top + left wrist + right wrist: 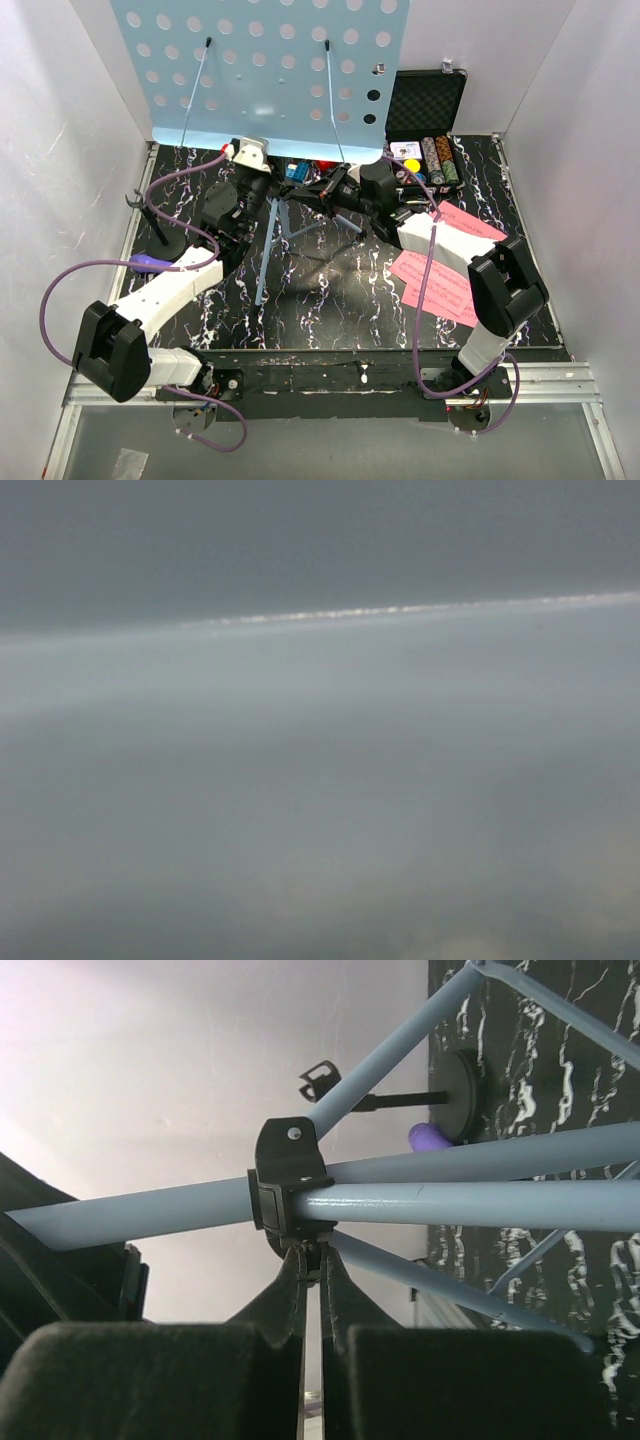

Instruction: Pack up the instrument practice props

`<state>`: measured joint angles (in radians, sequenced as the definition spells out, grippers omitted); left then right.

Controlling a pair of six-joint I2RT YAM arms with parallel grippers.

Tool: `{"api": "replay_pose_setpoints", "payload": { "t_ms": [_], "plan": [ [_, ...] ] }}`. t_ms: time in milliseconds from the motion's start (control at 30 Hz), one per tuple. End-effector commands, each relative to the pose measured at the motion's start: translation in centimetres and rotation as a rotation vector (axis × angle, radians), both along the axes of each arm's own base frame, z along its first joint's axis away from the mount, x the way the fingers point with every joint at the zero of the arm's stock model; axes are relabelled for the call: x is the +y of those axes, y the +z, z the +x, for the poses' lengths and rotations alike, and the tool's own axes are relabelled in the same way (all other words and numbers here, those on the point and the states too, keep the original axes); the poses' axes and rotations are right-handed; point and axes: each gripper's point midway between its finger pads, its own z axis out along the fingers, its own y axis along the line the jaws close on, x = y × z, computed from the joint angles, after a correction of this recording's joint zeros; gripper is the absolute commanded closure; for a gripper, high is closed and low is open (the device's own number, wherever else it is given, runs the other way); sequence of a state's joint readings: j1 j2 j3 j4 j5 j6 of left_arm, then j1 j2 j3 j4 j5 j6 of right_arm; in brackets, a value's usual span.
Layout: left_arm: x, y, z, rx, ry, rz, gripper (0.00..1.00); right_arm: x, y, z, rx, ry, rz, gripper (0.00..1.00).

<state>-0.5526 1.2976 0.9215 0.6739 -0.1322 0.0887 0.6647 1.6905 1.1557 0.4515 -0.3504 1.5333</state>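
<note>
The light-blue perforated music stand (260,70) stands upright, its desk filling the top of the overhead view and its tripod legs (300,228) spread on the table. My right gripper (312,1252) is shut on the black collar (285,1185) where the legs meet the pole (480,1205). My left gripper (250,155) is up against the desk's lower edge with its fingers hidden. The left wrist view shows only a blurred blue-grey surface (320,780). The black mic stand (160,225) stands at the left. The purple microphone (148,264) lies beside it. Pink pages (445,285) lie at the right.
An open black case (425,110) with poker chips (437,160) sits at the back right. Small red and yellow toys (408,152) lie beside it. White walls close in the black marbled table (340,310) on three sides.
</note>
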Motion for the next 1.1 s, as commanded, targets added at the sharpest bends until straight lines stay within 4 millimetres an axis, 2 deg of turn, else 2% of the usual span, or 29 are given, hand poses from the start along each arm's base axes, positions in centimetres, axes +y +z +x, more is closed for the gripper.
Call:
{"api": "replay_pose_setpoints", "payload": {
  "t_ms": [0,100,300,467,600,700,867,1067],
  "plan": [
    [-1.4,-6.4,-0.8,0.153,-0.060,0.125,1.00,1.1,5.2,-0.9,-0.280,0.081,-0.037,0.99],
    [-1.4,-6.6,-0.8,0.158,-0.060,0.129,1.00,0.7,5.0,-0.9,-0.432,0.097,-0.164,0.99],
    [-1.4,-6.8,-0.8,0.169,-0.059,0.125,1.00,-0.6,2.4,-1.1,-0.852,0.071,-0.579,0.99],
    [-1.6,-7.3,-0.6,0.190,-0.065,0.109,1.00,-2.1,-0.2,-0.2,-1.080,0.020,-0.883,0.99],
    [-1.4,-7.6,-0.5,0.200,-0.053,0.104,1.00,-3.4,-1.3,0.6,-1.206,-0.056,-1.051,0.99],
    [-1.3,-7.9,-0.2,0.216,-0.039,0.112,1.00,-4.1,-1.9,1.0,-1.326,-0.096,-1.200,0.99],
    [-1.1,-8.4,0.0,0.234,-0.021,0.113,1.00,-4.1,-2.2,1.1,-1.623,-0.134,-1.504,0.99],
    [-1.2,-8.9,-0.1,0.248,-0.030,0.106,1.00,-4.2,-2.2,0.6,-1.866,-0.119,-1.697,0.99]
  ]
}}
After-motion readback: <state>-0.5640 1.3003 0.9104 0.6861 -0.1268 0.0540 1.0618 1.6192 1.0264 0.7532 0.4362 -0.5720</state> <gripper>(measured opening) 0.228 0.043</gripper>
